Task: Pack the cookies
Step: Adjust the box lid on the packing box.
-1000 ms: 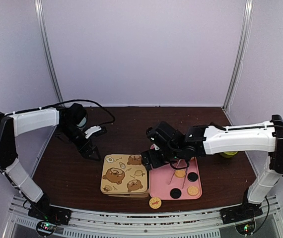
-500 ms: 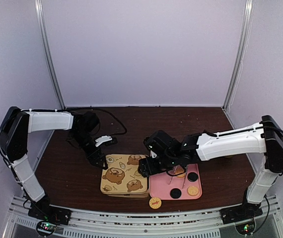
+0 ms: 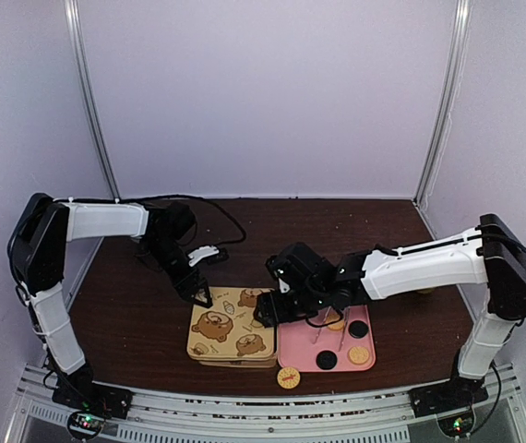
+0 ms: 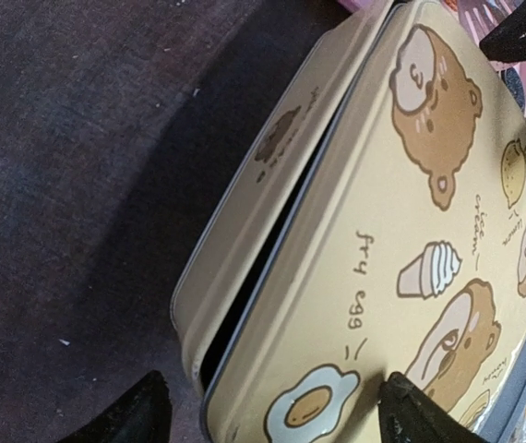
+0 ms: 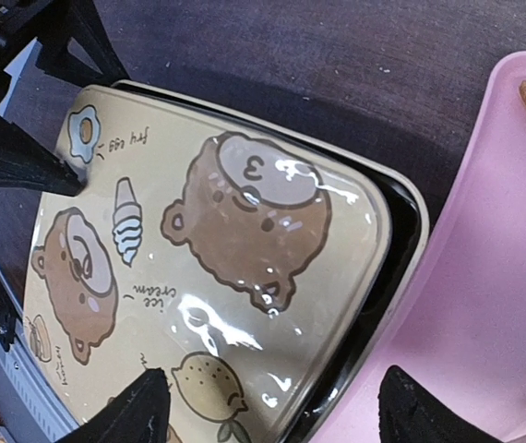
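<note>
- A yellow rectangular metal tin [image 3: 231, 325] printed with cartoon bears lies on a dark brown surface [image 3: 129, 318]. Its lid sits askew, with a dark gap along the rim.
- The left hand [image 4: 270, 397] is spread wide astride the tin's far-left corner.
- The right hand [image 5: 268, 397] is spread wide over the tin's right edge, beside a pink plastic tray [image 3: 298, 349].
- Round tan and black cookies [image 3: 359, 354] lie on the tray; one orange cookie [image 3: 288, 377] lies on the surface just in front of it.

Overhead view; wrist cameras closely, seemingly, share tin [image 4: 411, 231].
</note>
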